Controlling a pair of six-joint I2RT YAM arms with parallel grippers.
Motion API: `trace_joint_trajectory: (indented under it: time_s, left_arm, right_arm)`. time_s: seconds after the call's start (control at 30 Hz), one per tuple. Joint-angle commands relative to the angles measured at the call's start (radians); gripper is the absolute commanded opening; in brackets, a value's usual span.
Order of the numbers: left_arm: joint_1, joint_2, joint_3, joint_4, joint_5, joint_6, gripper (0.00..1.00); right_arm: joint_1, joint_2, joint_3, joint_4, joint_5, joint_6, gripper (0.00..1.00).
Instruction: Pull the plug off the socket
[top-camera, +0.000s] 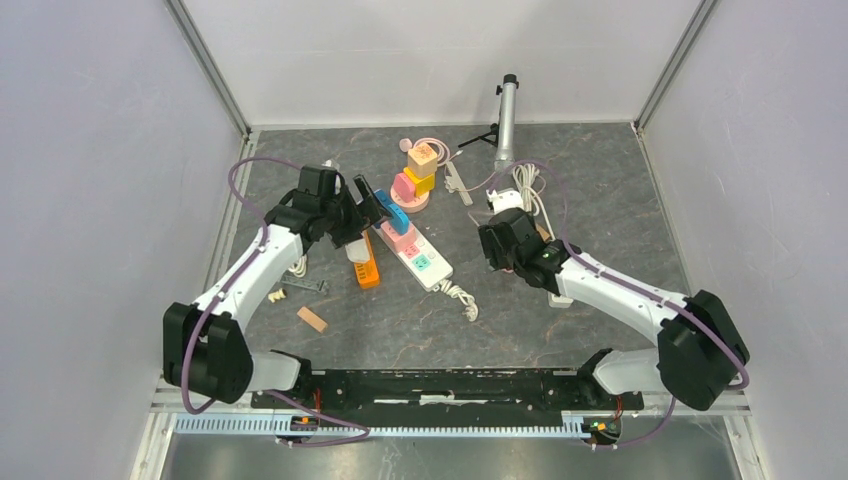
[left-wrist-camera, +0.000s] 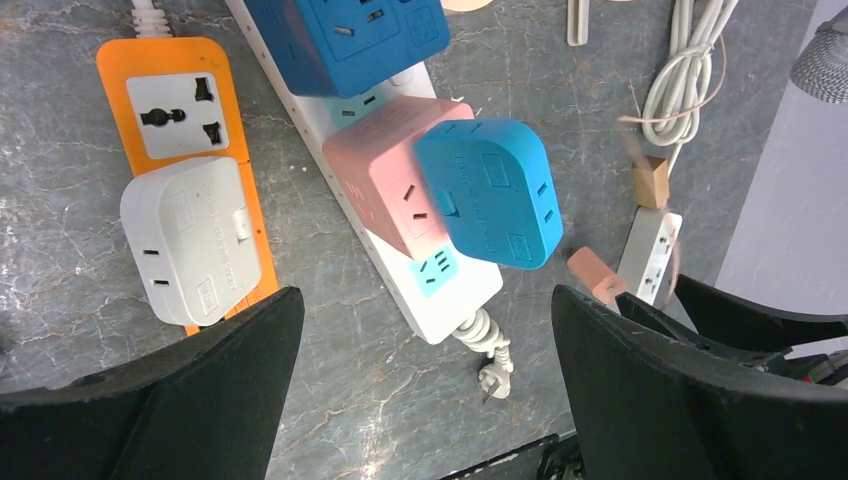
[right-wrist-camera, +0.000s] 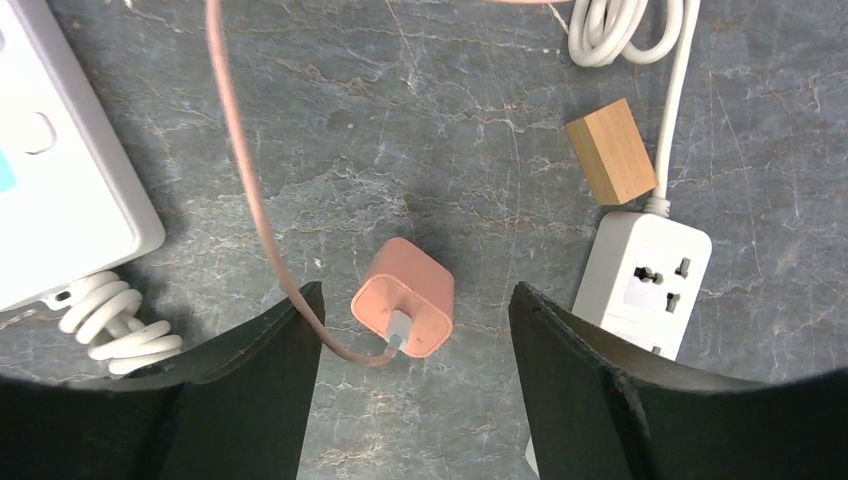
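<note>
A pink charger plug (right-wrist-camera: 405, 297) with its pink cable (right-wrist-camera: 240, 170) lies loose on the table, apart from the small white socket (right-wrist-camera: 645, 270) to its right. My right gripper (right-wrist-camera: 415, 400) hangs open straight above the plug, a finger on either side, touching nothing. My left gripper (left-wrist-camera: 428, 380) is wide open by the far end of the long white power strip (left-wrist-camera: 450, 300), also holding nothing. A light blue adapter (left-wrist-camera: 488, 192) sits tilted against the pink adapter (left-wrist-camera: 390, 185) on that strip. From above, both grippers (top-camera: 365, 215) (top-camera: 497, 245) hover mid-table.
An orange power strip (left-wrist-camera: 170, 100) carrying a white adapter (left-wrist-camera: 190, 240) lies left of the white strip. A darker blue adapter (left-wrist-camera: 345, 40) is plugged in farther along. A wooden block (right-wrist-camera: 612, 150) and coiled white cords (right-wrist-camera: 620, 30) lie near the small socket. Toy blocks (top-camera: 418, 175) and a tripod (top-camera: 507, 115) stand at the back.
</note>
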Motion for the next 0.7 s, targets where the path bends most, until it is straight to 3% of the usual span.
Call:
trace_joint_trajectory:
  time_s: [0.0, 0.2, 0.47, 0.67]
  left_arm:
    - [0.001, -0.042, 0.054, -0.026, 0.007, 0.048, 1.0]
    - [0.003, -0.076, 0.068, -0.06, -0.03, 0.059, 1.0]
    - [0.006, -0.125, 0.091, -0.109, -0.106, 0.08, 1.0]
    - [0.008, -0.168, 0.086, -0.148, -0.157, 0.089, 1.0]
  right_arm:
    - [0.0, -0.067, 0.037, 0.013, -0.037, -0.012, 0.74]
    - [0.0, -0.133, 0.092, -0.005, -0.104, -0.046, 0.76]
    - [0.001, -0.192, 0.089, 0.189, -0.532, -0.097, 0.76]
    - [0.027, -0.103, 0.092, 0.302, -0.645, -0.034, 0.68]
